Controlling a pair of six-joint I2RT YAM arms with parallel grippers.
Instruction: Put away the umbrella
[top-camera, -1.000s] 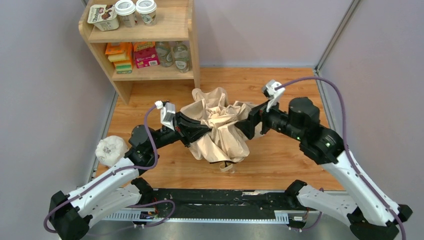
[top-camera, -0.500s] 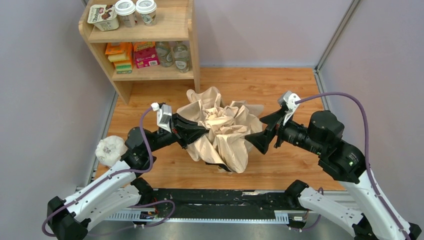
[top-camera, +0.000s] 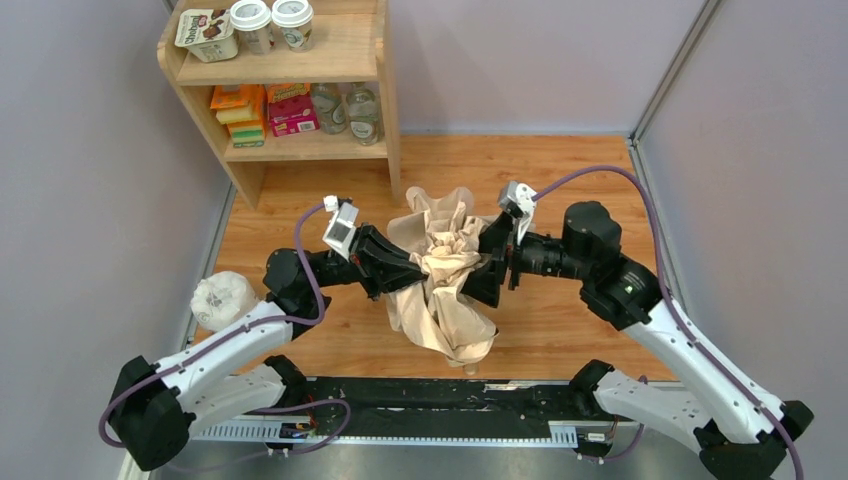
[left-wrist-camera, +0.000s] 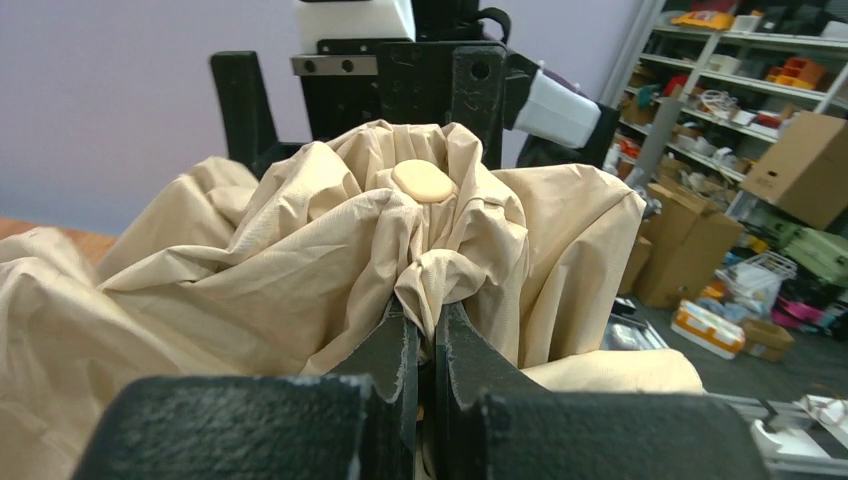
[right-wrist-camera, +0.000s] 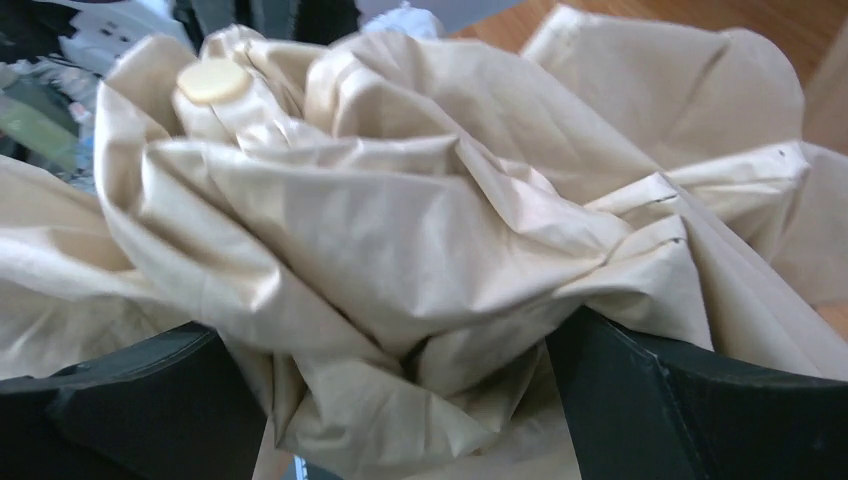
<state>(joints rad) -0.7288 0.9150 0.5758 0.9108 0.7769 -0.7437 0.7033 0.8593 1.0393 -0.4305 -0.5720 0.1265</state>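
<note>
The wooden table (top-camera: 560, 170) lies under both arms, and the shelf unit (top-camera: 385, 90) stands well beyond the left claw, at the far left corner. The umbrella (top-camera: 440, 290) hangs between the two claws as a crumpled beige bundle, its canopy loose and not yet rolled, with the lower folds drooping below the claws towards the near edge.

The left claw (left-wrist-camera: 427, 325) is clamped tight on a pinch of canopy fabric, as it was a second ago. The right claw (top-camera: 488, 265) is what has changed. Half a second ago it stood drawn back to the right, clear of the cloth, and the canopy spread wide. Now it has come back in with its jaws at full spread, one on each side of the bundle, cloth bulging between them in its own wrist view. It straddles the fabric without squeezing it.

The canopy looks narrower and taller for it, so the arms seem to be gathering the folds in around the shaft, an early step with wrapping and strapping not yet done.

The white bag (top-camera: 222, 300) sits well behind the left claw, by that arm's elbow. The small pale tip cap (left-wrist-camera: 424, 181) pokes out of the folds just beyond the left claw's fingertips
</note>
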